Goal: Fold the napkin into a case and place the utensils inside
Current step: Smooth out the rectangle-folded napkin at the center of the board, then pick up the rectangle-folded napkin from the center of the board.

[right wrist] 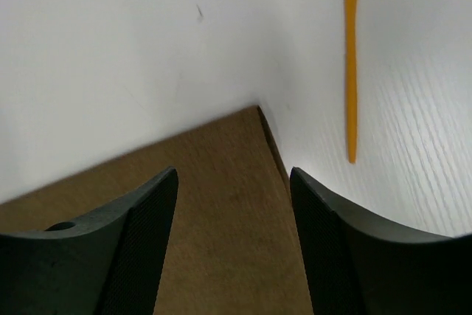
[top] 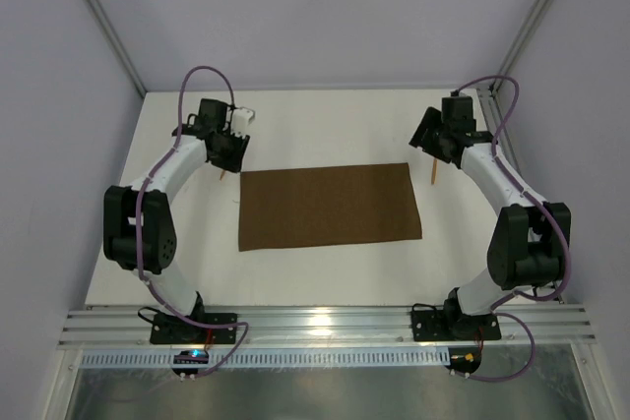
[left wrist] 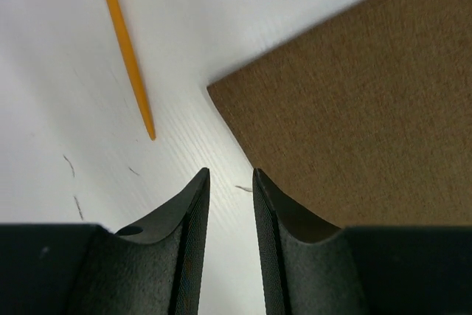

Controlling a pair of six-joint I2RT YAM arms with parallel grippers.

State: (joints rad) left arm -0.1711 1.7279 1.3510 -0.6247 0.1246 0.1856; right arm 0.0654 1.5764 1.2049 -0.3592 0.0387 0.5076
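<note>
My left gripper [left wrist: 230, 178] has its jaws only a sliver apart with nothing between them. The right gripper [right wrist: 232, 175] has its jaws spread wide, also empty.

The napkin [top: 330, 206] lies flat as a wide rectangle mid-table. The right jaws straddle its far right corner, while the left jaws sit over bare table [left wrist: 44, 108] just beside its far left corner.

My worry is that the left jaws close on nothing, since they are off the cloth and nearly together. If only one corner is caught, the fold will skew, and the cloth may slide on the smooth top.

An orange utensil [left wrist: 127, 49] lies near the left corner and a second orange utensil [right wrist: 350, 71] near the right. A finger or dragged hem could flick either away. I can't tell which one is the fork.
</note>
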